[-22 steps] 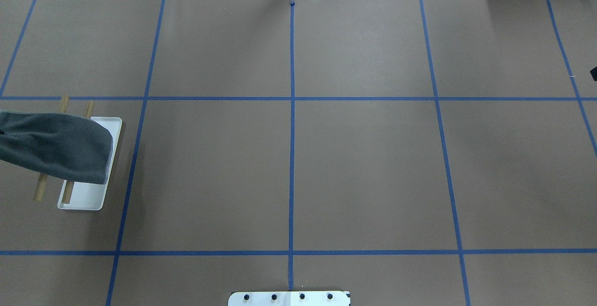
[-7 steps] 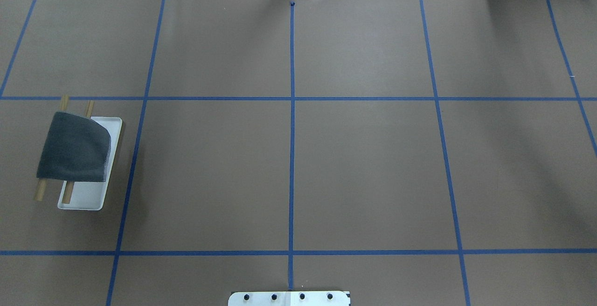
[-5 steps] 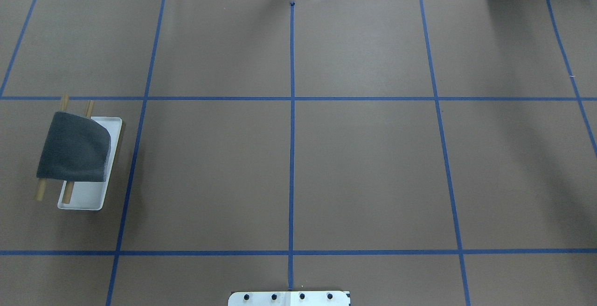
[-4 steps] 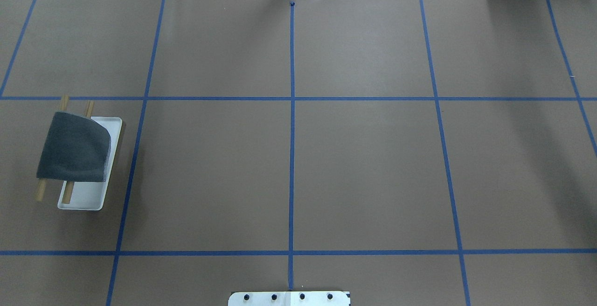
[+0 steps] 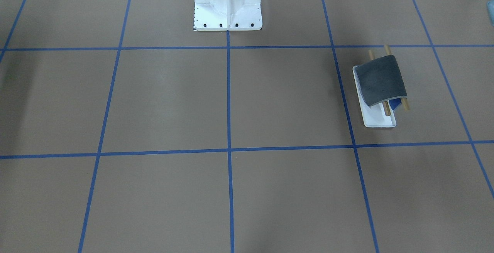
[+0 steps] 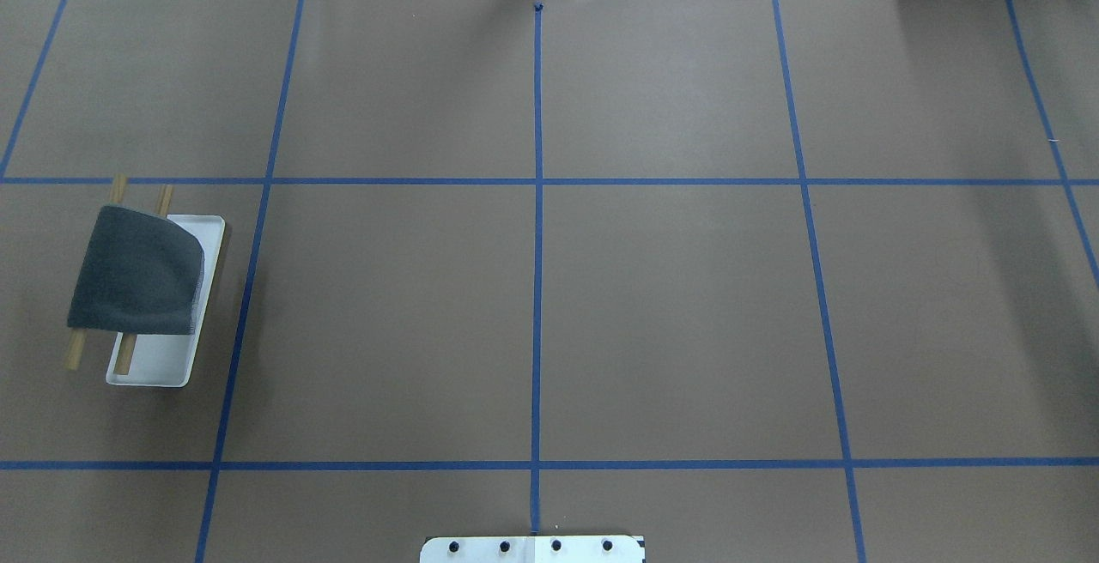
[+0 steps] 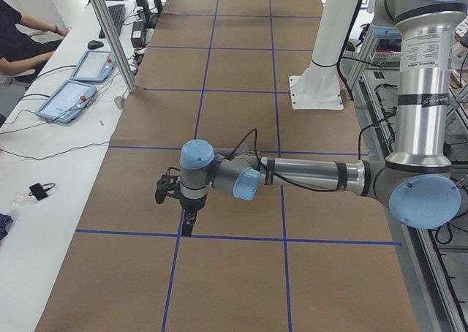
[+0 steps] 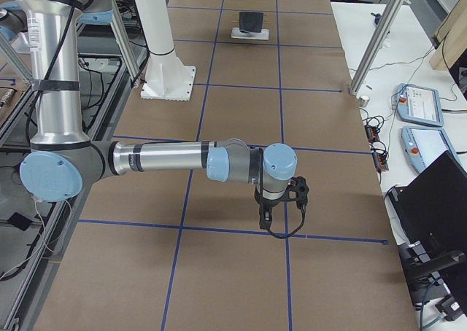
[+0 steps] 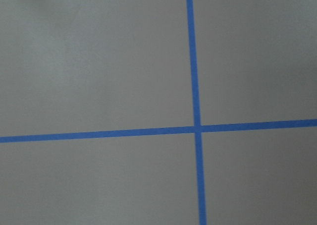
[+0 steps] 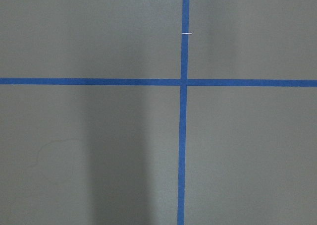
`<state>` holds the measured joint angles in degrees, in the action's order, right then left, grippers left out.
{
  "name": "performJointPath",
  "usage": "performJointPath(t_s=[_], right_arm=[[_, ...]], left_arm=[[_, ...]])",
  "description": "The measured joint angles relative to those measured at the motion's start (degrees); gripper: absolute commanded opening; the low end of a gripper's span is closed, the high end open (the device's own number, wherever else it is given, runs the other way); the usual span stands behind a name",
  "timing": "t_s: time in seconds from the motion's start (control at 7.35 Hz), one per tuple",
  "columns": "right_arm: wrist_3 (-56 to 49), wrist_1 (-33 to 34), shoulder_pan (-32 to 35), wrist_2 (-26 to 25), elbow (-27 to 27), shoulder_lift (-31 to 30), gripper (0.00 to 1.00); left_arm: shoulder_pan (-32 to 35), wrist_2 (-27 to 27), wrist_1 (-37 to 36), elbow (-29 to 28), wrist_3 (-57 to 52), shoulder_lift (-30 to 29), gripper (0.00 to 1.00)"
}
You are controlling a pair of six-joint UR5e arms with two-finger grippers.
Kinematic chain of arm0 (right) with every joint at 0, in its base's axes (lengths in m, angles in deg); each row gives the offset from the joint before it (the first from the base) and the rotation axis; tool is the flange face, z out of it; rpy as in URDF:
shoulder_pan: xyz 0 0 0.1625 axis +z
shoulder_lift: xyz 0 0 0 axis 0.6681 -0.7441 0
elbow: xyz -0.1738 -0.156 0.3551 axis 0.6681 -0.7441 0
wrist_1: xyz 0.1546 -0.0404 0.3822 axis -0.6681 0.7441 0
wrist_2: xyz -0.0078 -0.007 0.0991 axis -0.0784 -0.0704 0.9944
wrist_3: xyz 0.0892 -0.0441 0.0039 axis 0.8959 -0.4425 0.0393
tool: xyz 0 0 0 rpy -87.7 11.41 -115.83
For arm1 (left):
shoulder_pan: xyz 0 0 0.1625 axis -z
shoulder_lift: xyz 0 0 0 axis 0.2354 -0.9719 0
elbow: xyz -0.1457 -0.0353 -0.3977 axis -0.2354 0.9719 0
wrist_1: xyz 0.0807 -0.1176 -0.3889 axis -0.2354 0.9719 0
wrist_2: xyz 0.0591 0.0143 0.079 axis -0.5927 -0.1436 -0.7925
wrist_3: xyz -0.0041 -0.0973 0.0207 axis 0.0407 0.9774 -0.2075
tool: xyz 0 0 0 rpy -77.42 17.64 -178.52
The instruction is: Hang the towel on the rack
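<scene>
The towel point(image 6: 137, 271) is hanging over the two wooden rods point(image 6: 75, 355) of the rack point(image 6: 163, 366), which is standing on the robot's left part of the counter point(image 6: 670, 314). Three seconds ago the cloth was stretching sideways past the left edge of the overhead view. Now its whole outline is sitting inside that view, folded down over the outer rod. Its shape is matching the frames from one second ago onward.

From across the counter, the dark grey cloth is covering most of the rods. A blue patch point(image 5: 394, 104) is peeking out under its near edge, above the rack's white tray.

Both arms are reaching out low over the blue tape lines point(image 6: 537, 288), well apart from the rack. The left fingers point(image 7: 188, 222) are pointing down near a tape crossing, and so are the right fingers point(image 8: 264, 216). They are showing only in the side views, so I cannot tell whether either pair is open or closed. Each wrist view is showing only brown counter and crossed tape. The white pedestal point(image 5: 227, 2) is standing at the counter's robot side.
</scene>
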<state>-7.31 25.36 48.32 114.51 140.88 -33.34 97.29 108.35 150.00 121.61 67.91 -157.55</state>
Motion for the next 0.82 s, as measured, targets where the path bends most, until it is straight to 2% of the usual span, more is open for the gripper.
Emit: performJointPath(t_s=[0.27,0.82], right_arm=[[0.2,-0.2,0.2,-0.9,0.1,-0.4,1.00],[1.7,-0.3,0.2,-0.7,1.3,-0.2,1.00]], left_arm=[[3.6,7.2,-3.0,0.8,0.5,0.0,0.98],[5.8,8.8,-6.0,1.6,0.4,0.4,0.98]])
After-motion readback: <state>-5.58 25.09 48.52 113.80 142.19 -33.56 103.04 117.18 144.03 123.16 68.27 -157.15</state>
